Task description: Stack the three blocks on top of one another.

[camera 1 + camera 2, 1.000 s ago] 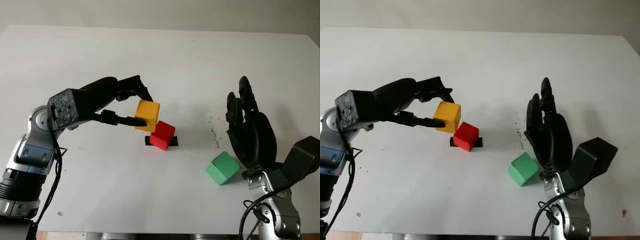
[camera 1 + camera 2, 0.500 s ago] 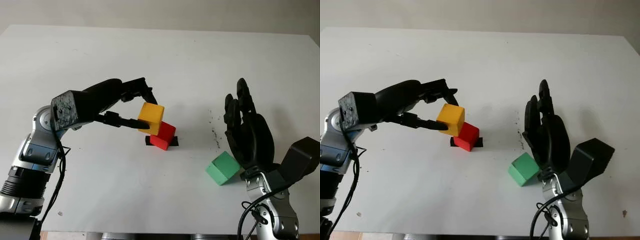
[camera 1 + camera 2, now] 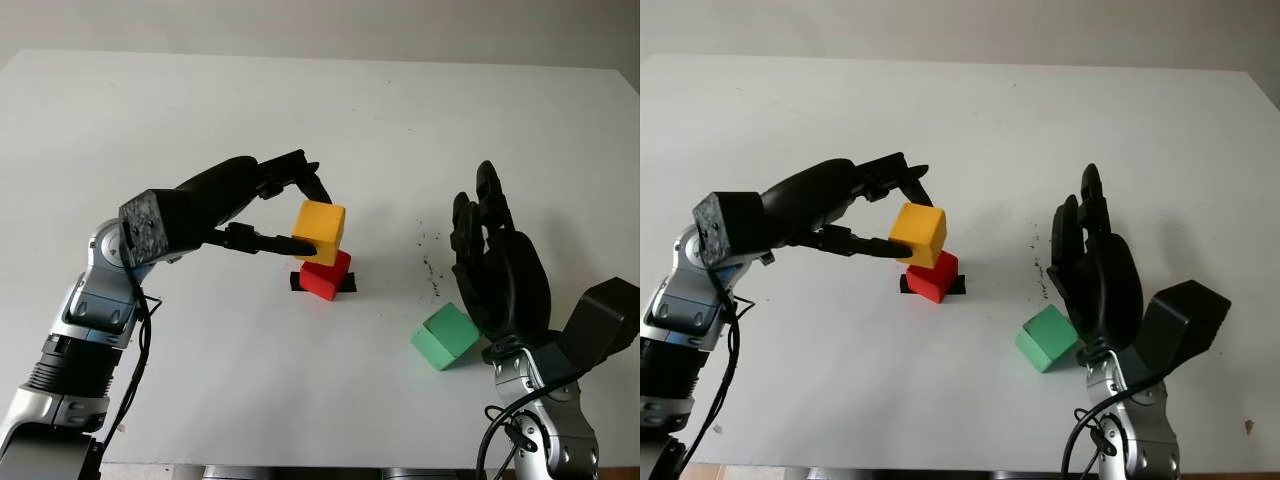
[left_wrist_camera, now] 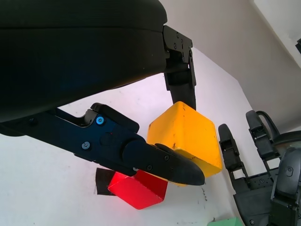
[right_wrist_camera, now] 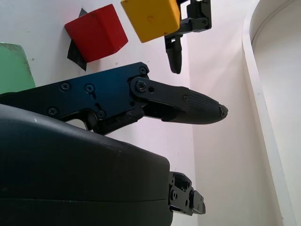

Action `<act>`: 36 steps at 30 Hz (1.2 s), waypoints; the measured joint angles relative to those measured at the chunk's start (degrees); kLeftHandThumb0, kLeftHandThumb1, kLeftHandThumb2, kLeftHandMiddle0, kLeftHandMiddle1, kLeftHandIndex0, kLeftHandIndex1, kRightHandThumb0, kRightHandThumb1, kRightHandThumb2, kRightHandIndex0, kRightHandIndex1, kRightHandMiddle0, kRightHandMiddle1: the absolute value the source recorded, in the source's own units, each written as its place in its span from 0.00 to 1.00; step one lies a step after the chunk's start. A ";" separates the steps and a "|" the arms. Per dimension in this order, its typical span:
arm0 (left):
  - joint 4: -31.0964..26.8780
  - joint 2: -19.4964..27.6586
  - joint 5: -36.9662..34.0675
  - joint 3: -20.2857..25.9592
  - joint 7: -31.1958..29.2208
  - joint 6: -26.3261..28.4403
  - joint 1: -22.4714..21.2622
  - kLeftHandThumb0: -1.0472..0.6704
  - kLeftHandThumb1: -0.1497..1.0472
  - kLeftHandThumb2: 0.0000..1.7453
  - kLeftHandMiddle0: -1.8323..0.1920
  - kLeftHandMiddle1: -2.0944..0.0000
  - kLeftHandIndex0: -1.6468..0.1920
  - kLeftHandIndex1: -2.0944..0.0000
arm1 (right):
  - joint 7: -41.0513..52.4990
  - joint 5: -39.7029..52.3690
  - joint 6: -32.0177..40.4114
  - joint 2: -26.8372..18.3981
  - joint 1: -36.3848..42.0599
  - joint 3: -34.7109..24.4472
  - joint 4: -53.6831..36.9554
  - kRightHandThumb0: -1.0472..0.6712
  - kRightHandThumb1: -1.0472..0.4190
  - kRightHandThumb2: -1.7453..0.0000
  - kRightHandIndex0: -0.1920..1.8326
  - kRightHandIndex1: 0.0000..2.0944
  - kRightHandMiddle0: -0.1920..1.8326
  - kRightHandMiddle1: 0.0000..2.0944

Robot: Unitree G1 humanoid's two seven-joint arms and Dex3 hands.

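White matte table (image 3: 200, 110) beneath a pale wall, faintly speckled with dark marks near the middle. Near the centre, a smooth red block (image 3: 326, 275) on a short black strip, tilted cornerwise to the table edge. Directly above it, a matte yellow block (image 3: 320, 229), sharp-edged and cubic, pinched between the black fingers of the left hand (image 3: 296, 208), one finger against the far face and one along the near face. Not possible to tell from the head views whether yellow touches red; from the left wrist view, yellow block (image 4: 188, 136) low over the red block (image 4: 138, 188), with a rounded fingertip (image 4: 181, 170) crossing in front of where they would meet. To the right and nearer, a matte green block (image 3: 444, 336) flat on the table. Just beside it on the right, the right hand (image 3: 500, 265), upright, open, holding nothing, fingers pointing to the far side. In the right wrist view, textured finger pad (image 5: 200, 106) and screw heads on the finger links, with the three blocks beyond.
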 measured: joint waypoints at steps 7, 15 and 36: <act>1.67 -0.51 0.44 -0.45 -0.02 -0.46 -0.58 0.33 1.00 0.13 0.88 0.97 0.79 0.19 | -0.12 0.05 0.01 0.01 0.10 -0.02 -0.44 0.25 0.00 0.66 0.00 0.00 0.00 0.00; 3.42 -1.02 1.64 -1.25 0.28 -1.15 -1.23 0.31 1.00 0.12 0.87 0.97 0.77 0.19 | 0.06 0.34 0.02 0.01 0.14 -0.27 -0.45 0.24 0.00 0.66 0.00 0.00 0.00 0.00; 6.67 -2.30 4.21 -2.34 1.92 -4.46 -1.54 0.31 1.00 0.13 0.87 0.98 0.77 0.22 | -0.72 0.00 0.15 0.00 0.67 -0.36 -2.03 0.25 0.00 0.67 0.00 0.00 0.00 0.00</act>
